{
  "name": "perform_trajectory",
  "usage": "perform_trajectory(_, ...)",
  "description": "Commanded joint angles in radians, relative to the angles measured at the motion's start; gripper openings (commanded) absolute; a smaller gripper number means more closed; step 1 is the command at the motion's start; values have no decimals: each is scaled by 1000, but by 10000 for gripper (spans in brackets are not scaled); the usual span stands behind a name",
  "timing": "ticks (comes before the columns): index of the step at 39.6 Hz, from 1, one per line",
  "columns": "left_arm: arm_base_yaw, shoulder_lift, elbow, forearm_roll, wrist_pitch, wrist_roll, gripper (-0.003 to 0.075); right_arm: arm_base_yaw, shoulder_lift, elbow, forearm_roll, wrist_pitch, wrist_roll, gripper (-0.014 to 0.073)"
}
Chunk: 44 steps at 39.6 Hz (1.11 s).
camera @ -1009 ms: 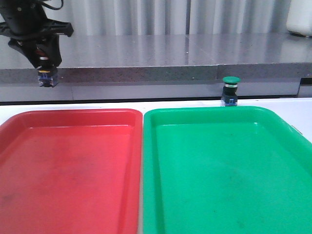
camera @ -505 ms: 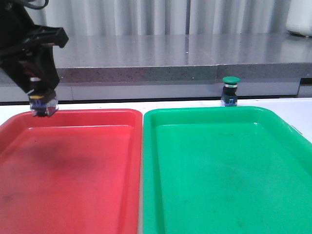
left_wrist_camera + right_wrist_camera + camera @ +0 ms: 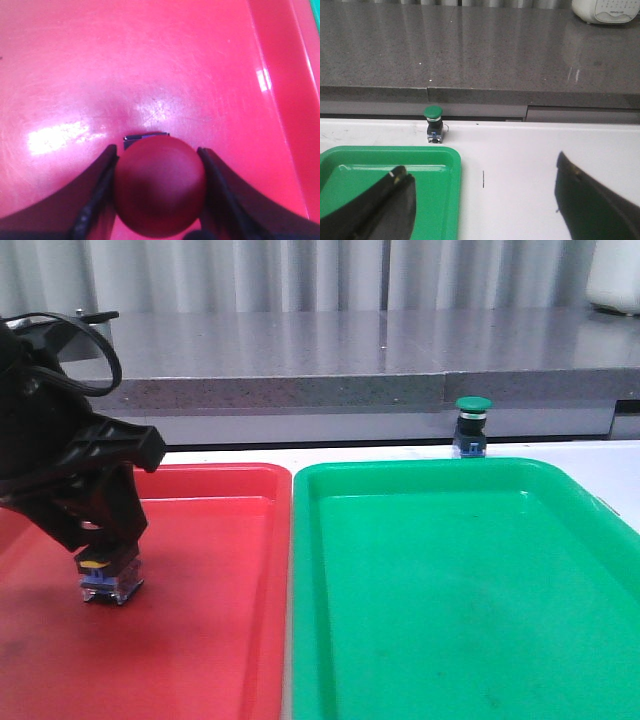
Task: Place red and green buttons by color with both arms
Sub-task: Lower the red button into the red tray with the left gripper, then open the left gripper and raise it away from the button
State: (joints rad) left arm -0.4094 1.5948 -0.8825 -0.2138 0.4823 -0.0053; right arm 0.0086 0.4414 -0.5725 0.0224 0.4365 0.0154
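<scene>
Left wrist view: left gripper (image 3: 159, 192) clamped on the red button (image 3: 160, 192), low over the red tray (image 3: 165, 60) floor. Placing step, I'd say; next it needs to open and lift. Right gripper (image 3: 485, 200) hangs wide and empty, the green button (image 3: 433, 122) upright on the table behind the green tray (image 3: 447, 165). Front view best shows the red button's blue base.
</scene>
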Motion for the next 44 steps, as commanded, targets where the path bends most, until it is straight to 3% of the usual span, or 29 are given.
perform_trajectory(1, -8, -45, -20, -16, -33, -12, 90, -6, 11, -34, -2, -77, -3, 589)
perform_trajectory(14, -8, -45, -27, -16, -21, -12, 223, -6, 11, -34, -2, -77, -3, 589)
perform_trajectory(17, -8, -45, -36, -16, -17, -12, 316, -6, 11, -34, -2, -77, -3, 589)
perform_trajectory(21, -8, -45, -52, -16, 1, -12, 511, -6, 11, -34, -2, -77, -3, 589)
perform_trajectory(26, -8, -45, -80, -16, 43, -12, 629, -6, 11, -34, -2, -77, -3, 589)
perform_trajectory(32, -8, -72, -143, -12, 102, -8, 621, -6, 11, -34, -2, -77, -3, 589)
perform_trajectory(36, -8, -108, -173, 5, 106, 5, 569, -6, 11, -34, -2, -77, -3, 589)
perform_trajectory(38, -3, -127, -187, 34, 125, 5, 503, -6, 11, -34, -2, -77, -3, 589)
perform_trajectory(44, 52, -169, -238, 110, 234, -1, 193, -6, 11, -34, -2, -77, -3, 589)
